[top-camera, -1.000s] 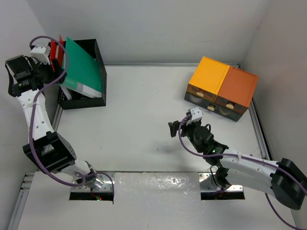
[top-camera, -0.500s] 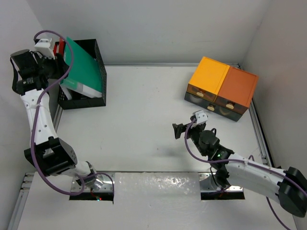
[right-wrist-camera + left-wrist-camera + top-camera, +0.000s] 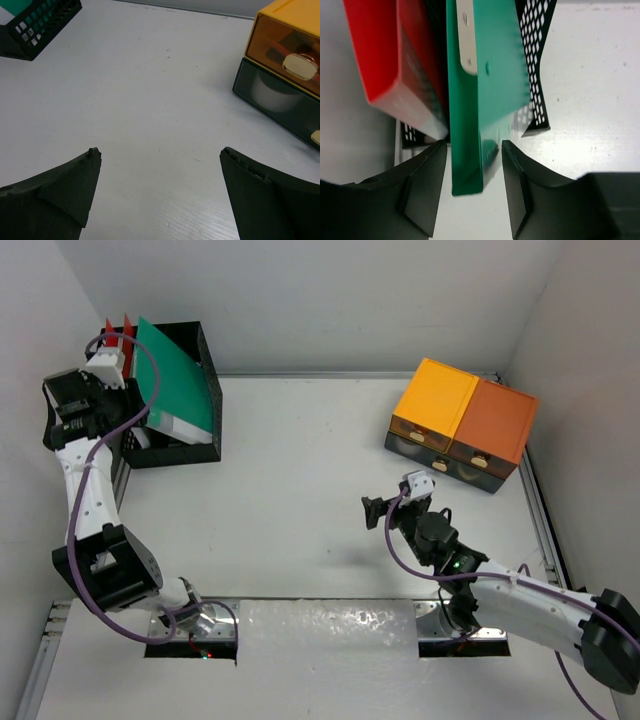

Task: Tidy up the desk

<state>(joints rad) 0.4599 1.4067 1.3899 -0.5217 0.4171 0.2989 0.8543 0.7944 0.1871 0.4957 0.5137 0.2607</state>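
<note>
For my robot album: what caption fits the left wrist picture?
Open jaws around a green folder beside a red folder in a black rack.

Left claw (image 3: pixel 473 146) raised, parted; right claw (image 3: pixel 160 150) parted.

Green folder (image 3: pixel 175 380) in mesh rack (image 3: pixel 208 355); orange drawers (image 3: pixel 463 420)

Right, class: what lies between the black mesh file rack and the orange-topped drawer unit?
Nothing: in the top view, only bare white desk separates the rack from the drawer unit.
</note>
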